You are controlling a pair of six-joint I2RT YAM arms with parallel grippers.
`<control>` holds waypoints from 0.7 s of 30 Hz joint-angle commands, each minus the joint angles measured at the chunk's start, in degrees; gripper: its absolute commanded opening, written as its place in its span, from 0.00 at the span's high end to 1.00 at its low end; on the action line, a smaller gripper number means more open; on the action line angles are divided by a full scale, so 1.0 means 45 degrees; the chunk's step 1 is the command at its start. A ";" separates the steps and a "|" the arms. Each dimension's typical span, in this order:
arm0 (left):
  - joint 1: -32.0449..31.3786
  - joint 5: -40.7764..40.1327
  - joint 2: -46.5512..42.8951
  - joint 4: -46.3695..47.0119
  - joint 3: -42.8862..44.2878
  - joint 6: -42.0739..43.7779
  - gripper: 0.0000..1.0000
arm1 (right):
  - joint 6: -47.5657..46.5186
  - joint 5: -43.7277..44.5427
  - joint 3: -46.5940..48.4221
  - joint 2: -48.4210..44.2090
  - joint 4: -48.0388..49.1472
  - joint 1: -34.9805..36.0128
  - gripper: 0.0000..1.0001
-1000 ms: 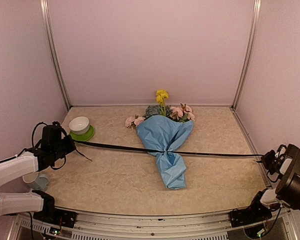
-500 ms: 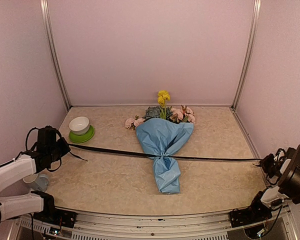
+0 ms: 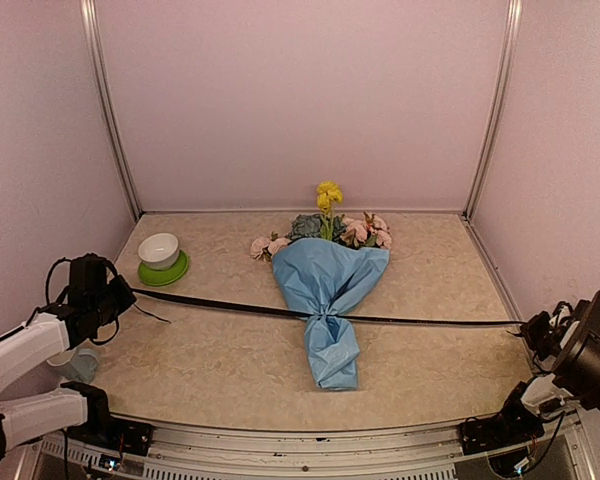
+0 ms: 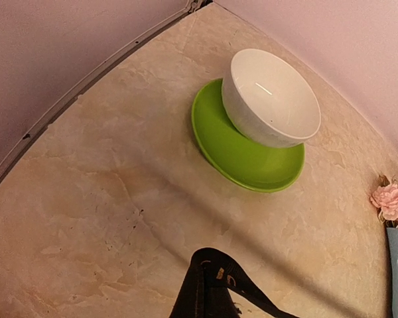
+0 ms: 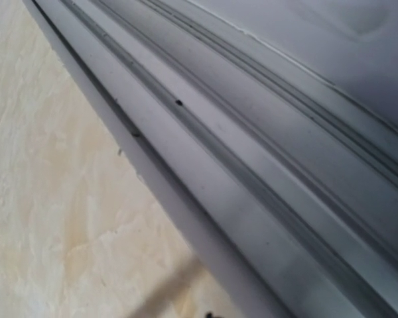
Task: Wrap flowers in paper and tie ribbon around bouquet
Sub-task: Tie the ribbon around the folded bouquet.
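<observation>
White bowl (image 3: 158,248) set off-centre on green saucer (image 3: 172,271), toward its far edge, at far left of beige marbled table (image 3: 230,370). Closed in by plain pink walls (image 3: 300,100) with metal corner posts (image 3: 110,110) — grey rail (image 3: 310,440) along near edge.

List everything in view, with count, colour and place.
flowers: one bunch, pink, yellow and blue-green, centre back
paper: one, light blue, wrapped round the flowers
ribbon: one, black, taut across the paper's pinched neck
bowl: one, white, on the saucer
saucer: one, green, back left
pale thing: one, bluish, near-left edge, mostly hidden
table: one, beige, under everything
left gripper: one, black, shut on the ribbon's left end
right gripper: one, black, shut on the ribbon's right end
</observation>
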 commanded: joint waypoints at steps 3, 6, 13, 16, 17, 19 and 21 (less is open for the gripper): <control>0.1222 -0.2887 -0.0327 0.0005 -0.0106 -0.0476 1.00 | 0.0920 0.3267 0.0279 -0.0238 0.1781 -0.1413 1.00; 0.1210 -0.2633 -0.0390 0.0189 -0.0108 -0.0264 1.00 | 0.0875 0.2058 0.0457 -0.0356 0.1635 -0.1419 1.00; -0.3397 -0.1926 -0.0217 0.3199 0.0056 0.1906 1.00 | 0.1542 0.1564 0.0997 -0.4855 0.0559 0.3822 1.00; -0.4824 -0.0296 0.0751 0.3776 0.0736 0.3176 1.00 | 0.2531 0.0624 0.1235 -0.5559 0.1098 0.6192 1.00; -0.5753 -0.0214 0.0991 0.3782 0.1013 0.3693 1.00 | 0.2620 0.0501 0.1470 -0.5552 0.1171 0.7012 1.00; -0.7113 -0.0187 0.1220 0.3896 0.1367 0.4737 1.00 | 0.2434 0.0405 0.2139 -0.5344 0.1309 0.8913 1.00; -0.8142 0.0952 0.1300 0.4170 0.1459 0.5572 1.00 | 0.2016 0.0041 0.3004 -0.5010 0.1785 1.0875 1.00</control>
